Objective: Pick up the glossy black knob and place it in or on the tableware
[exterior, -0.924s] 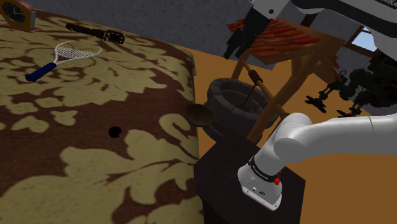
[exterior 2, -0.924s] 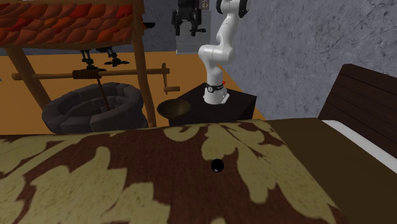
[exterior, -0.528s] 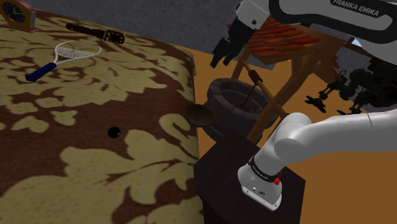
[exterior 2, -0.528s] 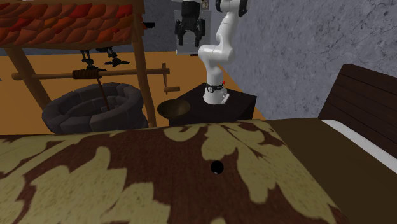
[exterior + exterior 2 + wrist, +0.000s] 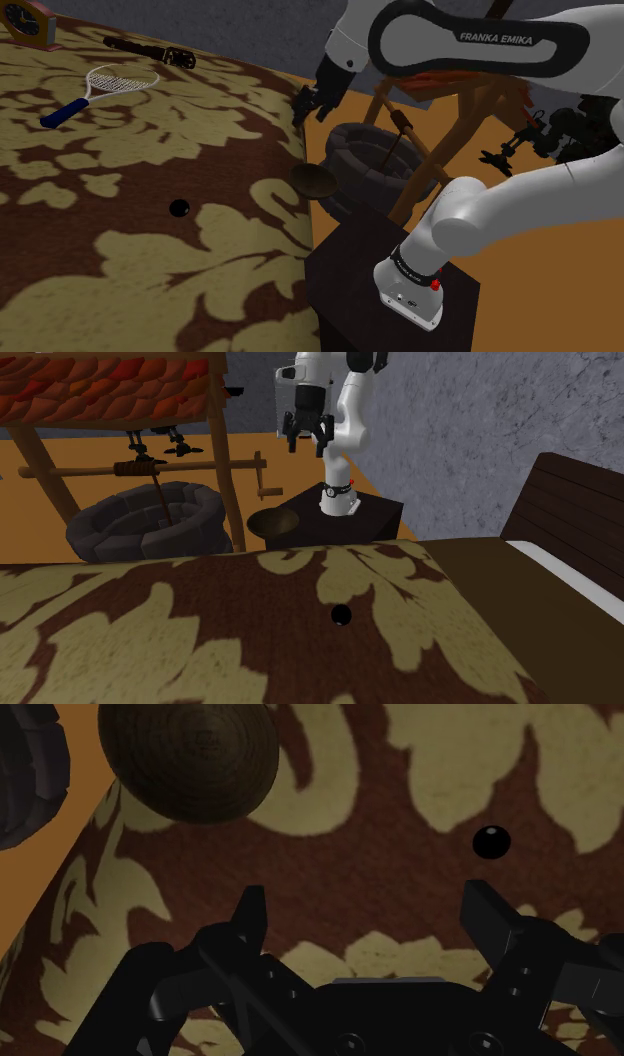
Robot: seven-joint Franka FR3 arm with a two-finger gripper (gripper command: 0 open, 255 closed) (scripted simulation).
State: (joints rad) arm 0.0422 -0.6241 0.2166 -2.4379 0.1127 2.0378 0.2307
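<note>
Currently the arm arches up from its stand (image 5: 400, 310) and forward, with the gripper (image 5: 305, 103) pointing down near the patterned surface's (image 5: 100, 250) edge — fingers spread apart, holding nothing. The glossy black knob (image 5: 179, 208) rests on that surface, well apart from the gripper and the brown bowl (image 5: 314, 180).

Arm (image 5: 470, 40) arched over; hand (image 5: 366, 899) spread open, apparently angled downward.

Dim, even light lies on the bed (image 5: 120, 170); the white arm (image 5: 480, 215) beside it shows brightest (a faint glint sits on the knob (image 5: 491, 842)).
</note>
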